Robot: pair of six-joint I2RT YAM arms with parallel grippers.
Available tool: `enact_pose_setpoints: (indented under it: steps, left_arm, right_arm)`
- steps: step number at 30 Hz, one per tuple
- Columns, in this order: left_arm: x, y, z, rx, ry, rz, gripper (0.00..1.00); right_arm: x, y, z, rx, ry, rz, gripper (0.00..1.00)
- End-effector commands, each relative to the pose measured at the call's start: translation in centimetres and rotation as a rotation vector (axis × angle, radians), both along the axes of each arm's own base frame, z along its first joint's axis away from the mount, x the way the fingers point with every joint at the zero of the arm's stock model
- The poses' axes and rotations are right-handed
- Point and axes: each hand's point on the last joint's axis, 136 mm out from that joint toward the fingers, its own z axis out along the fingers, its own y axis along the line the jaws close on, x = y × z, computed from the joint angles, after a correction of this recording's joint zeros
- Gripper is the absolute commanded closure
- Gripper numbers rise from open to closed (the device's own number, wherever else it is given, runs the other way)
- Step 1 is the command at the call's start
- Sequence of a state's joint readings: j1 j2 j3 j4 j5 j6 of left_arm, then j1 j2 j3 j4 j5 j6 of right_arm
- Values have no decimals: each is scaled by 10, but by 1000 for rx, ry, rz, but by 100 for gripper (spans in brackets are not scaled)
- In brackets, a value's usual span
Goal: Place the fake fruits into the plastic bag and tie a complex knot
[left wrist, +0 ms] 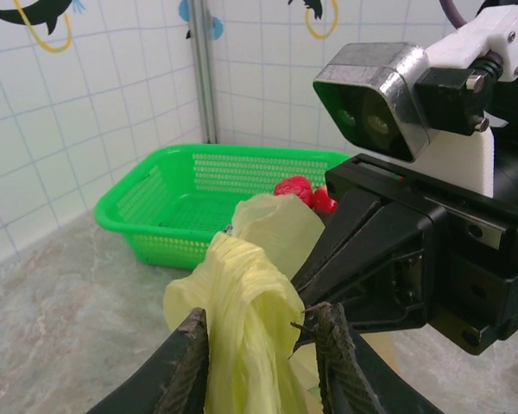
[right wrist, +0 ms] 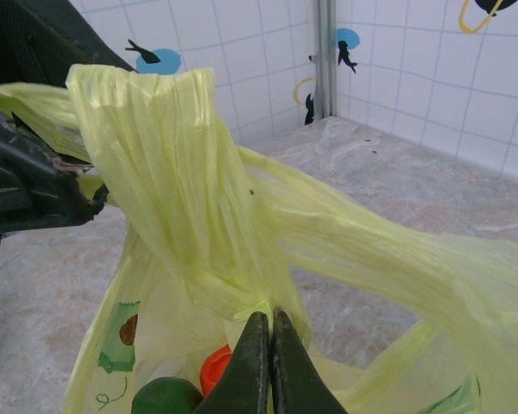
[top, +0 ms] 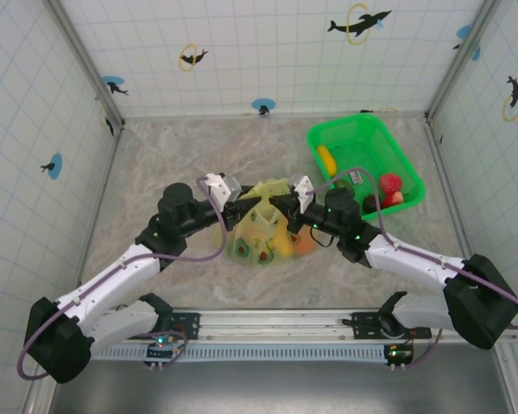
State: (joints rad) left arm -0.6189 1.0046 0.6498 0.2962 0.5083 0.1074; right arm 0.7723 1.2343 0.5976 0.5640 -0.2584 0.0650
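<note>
Yellow-green film of the plastic bag (top: 261,237) sits on the middle of the table (top: 155,155), between the two arms, its top drawn up into twisted bands. Several fake fruits (right wrist: 214,369) lie inside it: an orange one and a dark green one show through the mouth in the right wrist view. A broad handle strip (right wrist: 168,164) rises and folds over just above them.

The right gripper (right wrist: 268,323) has its fingers pressed together on a fold of the bag at the foot of that strip. The left gripper (left wrist: 259,312) faces it from the other side, fingers apart, with the bunched strip standing between them; it looks loosely straddled rather than pinched.

A yellow fruit and some red ones lie in the green tray (top: 407,159), well apart from the bag, so the filling seems incomplete. Even so, the step in hand is judged to be the tying, since both grippers work the handles. No tight knot shows yet. The next move likely calls for the left fingers to take a firm hold on the strip, then hold it while the right gripper opens
</note>
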Motion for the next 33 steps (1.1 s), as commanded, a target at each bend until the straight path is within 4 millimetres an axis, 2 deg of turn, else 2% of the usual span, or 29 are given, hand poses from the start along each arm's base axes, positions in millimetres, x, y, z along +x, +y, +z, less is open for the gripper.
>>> enact_pose_setpoints:
  steps: [1,6,8,15,18,21,24,26,30,33]
  left_arm:
    - [0,-6,14,-8,-33,-41,62]
    - [10,-6,16,-6,-38,1,60]
    - [14,-4,17,-8,-47,20,62]
    - [11,-10,13,2,-41,-24,92]
    - [8,-11,12,7,-44,-43,100]
    - [5,-10,11,13,-60,-52,100]
    - [3,-7,11,16,-91,-43,100]
    - [1,-4,11,13,-115,-37,100]
    - [-4,-2,10,7,-160,-45,100]
    - [-8,-3,7,9,-173,-61,100]
  right_arm:
    - [5,6,20,34,-23,7,100]
    - [4,6,19,34,-23,12,100]
    - [2,7,20,36,-23,19,100]
    - [2,4,19,28,-30,9,100]
    - [3,2,18,13,-31,-1,100]
    - [4,-4,20,-27,-46,-23,78]
    - [-5,-16,29,-87,-85,-19,61]
    - [-14,-24,39,-128,-131,6,55]
    - [-20,-35,50,-283,-256,52,54]
    - [-18,-30,58,-380,-341,108,49]
